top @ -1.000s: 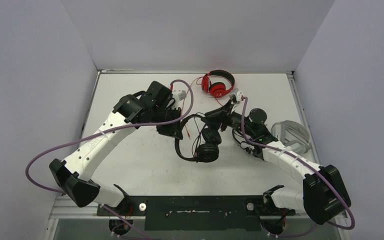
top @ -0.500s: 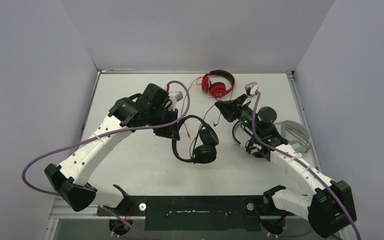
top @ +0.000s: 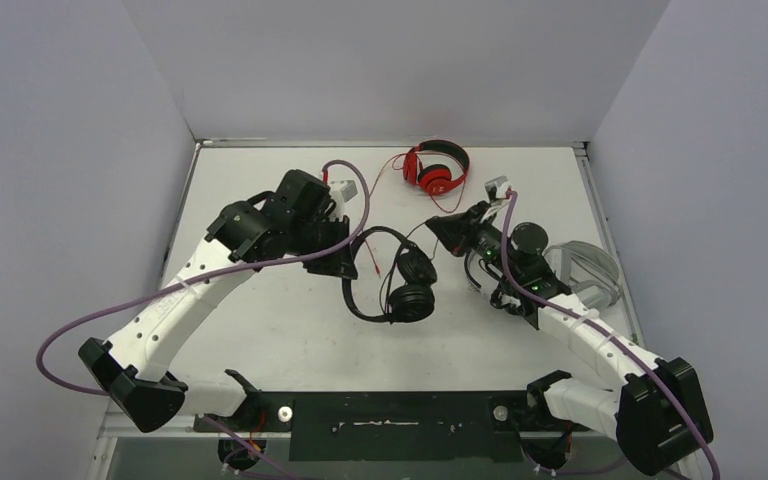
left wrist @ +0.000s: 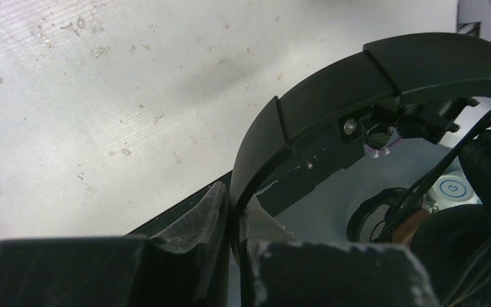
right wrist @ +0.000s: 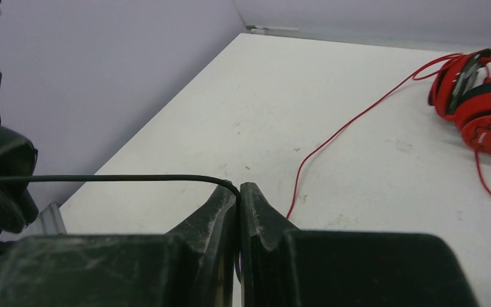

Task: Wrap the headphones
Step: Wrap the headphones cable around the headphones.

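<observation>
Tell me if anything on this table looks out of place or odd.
Only the red cable: it lies loose and unwrapped, trailing from the red headphones at the far edge toward the black headphones. Nothing looks damaged. The left gripper clamps the black headphones' band; the right gripper pinches the black cable.

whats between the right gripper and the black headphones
Only the thin black cable running from the right gripper to the black headphones; clearest in right wrist view.

Lab test cell: plain walls point(top: 380, 60), table point(top: 260, 320).
</observation>
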You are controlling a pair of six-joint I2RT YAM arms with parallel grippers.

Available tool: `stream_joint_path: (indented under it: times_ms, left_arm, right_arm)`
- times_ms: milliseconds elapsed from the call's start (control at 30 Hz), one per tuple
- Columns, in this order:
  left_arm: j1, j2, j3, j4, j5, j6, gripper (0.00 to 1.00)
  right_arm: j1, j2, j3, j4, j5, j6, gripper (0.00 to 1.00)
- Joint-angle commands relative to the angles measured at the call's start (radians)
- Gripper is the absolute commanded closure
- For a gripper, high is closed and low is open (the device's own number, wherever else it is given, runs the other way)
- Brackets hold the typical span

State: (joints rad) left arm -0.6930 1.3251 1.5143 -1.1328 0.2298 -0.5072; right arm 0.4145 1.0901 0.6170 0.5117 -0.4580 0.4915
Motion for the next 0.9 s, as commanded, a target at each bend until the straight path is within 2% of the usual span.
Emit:
stream_joint_path:
  times_ms: [0,200,367,567,733,867]
  left_arm:
    - [0.004,-0.084,-0.002,0.176,0.045,-0.127,1.00]
    - [0.010,-0.144,-0.178,0.380,-0.041,-0.313,1.00]
    - [0.012,-0.170,-0.285,0.461,-0.136,-0.387,1.00]
    - [0.001,-0.223,-0.554,0.722,-0.128,-0.532,1.00]
    - [-0.019,-0.232,-0.760,0.894,-0.143,-0.638,1.00]
    - [-0.020,-0.220,-0.813,0.957,-0.173,-0.664,1.00]
  right_arm:
    - [0.035,0.002,-0.069,0.144,-0.142,0.052,1.00]
    - [0.184,-0.094,-0.183,0.196,-0.117,0.067,1.00]
    - [0.290,-0.160,-0.305,0.308,-0.076,0.148,0.97]
    - [0.425,-0.197,-0.439,0.366,0.057,0.197,0.98]
    - [0.484,-0.221,-0.545,0.414,0.158,0.231,0.99]
    - [0.510,-0.218,-0.556,0.418,0.170,0.250,0.98]
